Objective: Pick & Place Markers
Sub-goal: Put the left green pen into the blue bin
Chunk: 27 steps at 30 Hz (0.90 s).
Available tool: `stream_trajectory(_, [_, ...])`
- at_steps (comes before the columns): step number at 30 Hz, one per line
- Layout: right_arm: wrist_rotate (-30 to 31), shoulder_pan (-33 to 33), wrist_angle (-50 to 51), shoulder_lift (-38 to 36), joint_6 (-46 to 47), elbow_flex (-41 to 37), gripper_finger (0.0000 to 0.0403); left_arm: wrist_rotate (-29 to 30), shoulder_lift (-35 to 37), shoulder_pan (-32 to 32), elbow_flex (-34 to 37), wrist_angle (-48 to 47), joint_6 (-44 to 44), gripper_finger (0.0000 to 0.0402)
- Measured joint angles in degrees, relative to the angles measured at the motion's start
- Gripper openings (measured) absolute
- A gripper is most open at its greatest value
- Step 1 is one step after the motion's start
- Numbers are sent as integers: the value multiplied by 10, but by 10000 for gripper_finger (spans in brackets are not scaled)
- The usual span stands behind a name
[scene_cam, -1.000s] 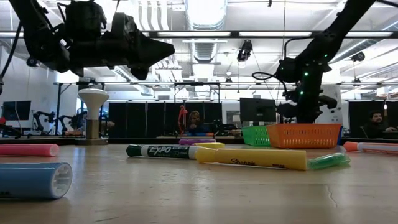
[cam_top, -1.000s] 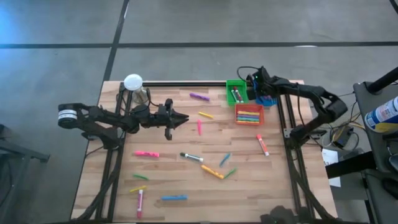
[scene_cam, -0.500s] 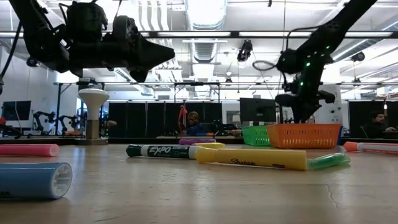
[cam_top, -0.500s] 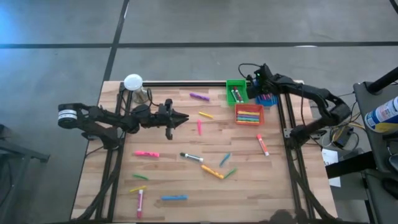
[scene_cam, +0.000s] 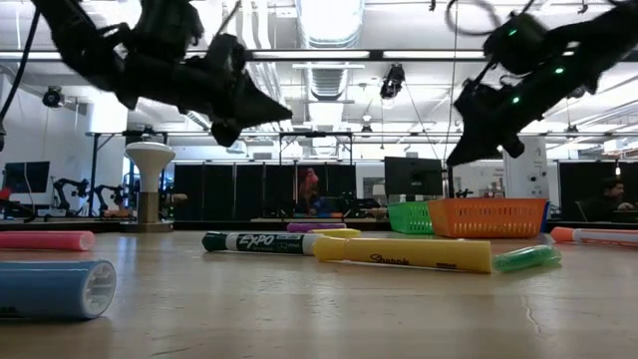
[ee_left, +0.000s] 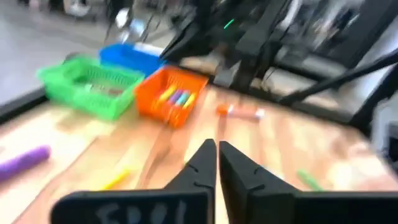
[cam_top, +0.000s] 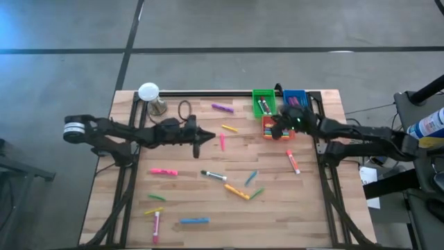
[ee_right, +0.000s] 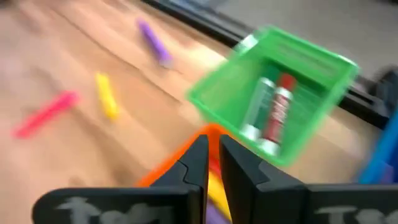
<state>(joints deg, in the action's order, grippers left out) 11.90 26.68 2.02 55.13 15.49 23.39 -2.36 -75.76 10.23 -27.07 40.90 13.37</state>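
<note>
Right gripper (cam_top: 272, 129) swung from behind the bins to above the orange bin (cam_top: 277, 128), fingers nearly together, empty (probably just dropped one). Left gripper (cam_top: 210, 138) hovers, pinched empty, near the pink marker (cam_top: 222, 142); other markers (cam_top: 236, 191) lie scattered mid-table.

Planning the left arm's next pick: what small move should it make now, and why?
Probably ease the left gripper forward and down toward the pink marker, opening on the way. Its fingers look shut and empty above the table, with that marker lying loose just ahead of the tips. The right gripper hangs over the orange bin.
</note>
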Motion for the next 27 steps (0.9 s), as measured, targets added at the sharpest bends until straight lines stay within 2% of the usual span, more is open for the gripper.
stream_trajectory(8, [0,-90,-144,-71,5,-88,34,106,5,-97,-134,-380,18,1])
stream_trajectory(15, [1,-123,-174,-96,-5,-122,34,145,6,-236,-217,-651,129,0])
stream_trajectory(18, [1,-131,-173,-102,-2,-123,34,141,6,-298,-227,-753,192,0])
stream_trajectory(21, [1,-143,-173,-103,0,-124,34,110,6,-363,-233,-831,275,0])
stream_trajectory(27, [1,-167,-174,-104,2,-124,34,31,2,-481,-238,-907,452,11])
